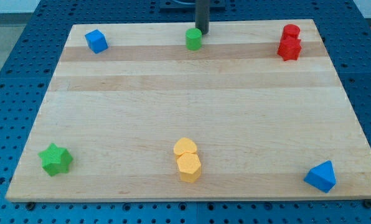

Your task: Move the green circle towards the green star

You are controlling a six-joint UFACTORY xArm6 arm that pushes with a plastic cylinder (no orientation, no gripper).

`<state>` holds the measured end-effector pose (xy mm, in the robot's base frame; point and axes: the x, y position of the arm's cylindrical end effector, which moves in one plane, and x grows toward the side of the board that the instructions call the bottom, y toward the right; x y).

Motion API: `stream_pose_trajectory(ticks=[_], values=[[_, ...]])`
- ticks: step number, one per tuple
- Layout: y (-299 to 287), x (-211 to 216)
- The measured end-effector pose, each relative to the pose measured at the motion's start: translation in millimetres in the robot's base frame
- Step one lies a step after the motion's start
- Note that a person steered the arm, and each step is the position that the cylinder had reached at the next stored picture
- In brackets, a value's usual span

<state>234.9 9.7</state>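
The green circle (193, 38) is a small green cylinder near the view's top centre of the wooden board (192, 99). The green star (55, 159) lies at the view's bottom left. My tip (202, 32) is the end of a dark rod that comes down from the view's top edge. It stands just above and to the right of the green circle, touching it or nearly so.
A blue cube (96, 41) sits at the top left. Two red blocks (289, 43) sit together at the top right. Two yellow blocks (187, 159) sit together at the bottom centre. A blue triangular block (321, 176) lies at the bottom right.
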Motion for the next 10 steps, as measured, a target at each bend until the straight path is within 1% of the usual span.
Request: stream_pose_trajectory(ticks=[1, 2, 3, 4, 5, 6, 7, 8, 10], values=[[-17, 32], [-42, 75], [-78, 134], [-100, 174], [-100, 172], [-87, 127], [-45, 125], [-55, 161], [-62, 189]])
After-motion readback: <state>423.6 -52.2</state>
